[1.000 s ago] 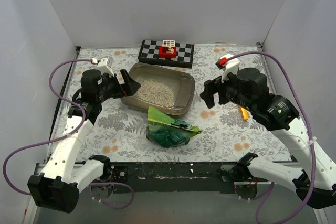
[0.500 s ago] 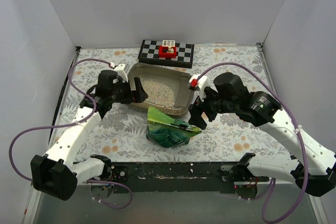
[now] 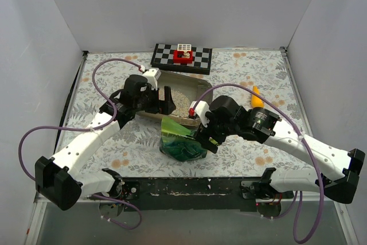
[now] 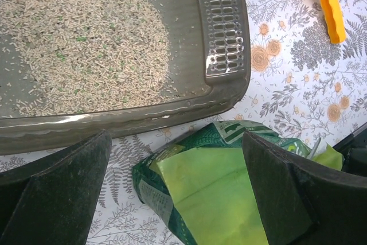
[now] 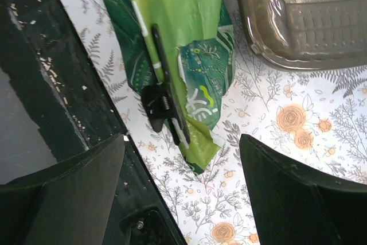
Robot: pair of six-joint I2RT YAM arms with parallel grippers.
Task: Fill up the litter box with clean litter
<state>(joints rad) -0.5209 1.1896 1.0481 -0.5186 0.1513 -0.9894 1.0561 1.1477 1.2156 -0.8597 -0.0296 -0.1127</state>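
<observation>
Grey-brown plastic, shallow and open side up, the litter box [image 3: 202, 91] lies flat on the flowered cloth at mid-table, just in front of the checkered board [image 3: 181, 57]. The left gripper [image 3: 168, 100] hangs over its near-left part with jaws spread wide and nothing between them. In its wrist view the tray's rim [image 4: 221, 27] runs just beyond the fingertips, and the clean litter [image 4: 86, 44] lies as a thin pale patch on the floor inside. A second ago this gripper stood at the tray's left end; now it reaches in above the litter [image 3: 182, 100]. The tray itself has not shifted. Its long axis runs left to right across the top view, the right end turned slightly toward the arms (that end carries a ribbed lip). Just off the near rim lies the crinkled green bag [image 3: 182, 142], pinched by a black clip [image 5: 166, 101]. The right gripper [image 3: 205, 140] hovers over the bag, also gaping wide and empty, with the tray's near-right corner [image 5: 298, 32] just beside it. Earlier it was just off the tray's right end, its arm partly hiding the yellow scoop [image 3: 256, 97], which now lies uncovered on the cloth.
</observation>
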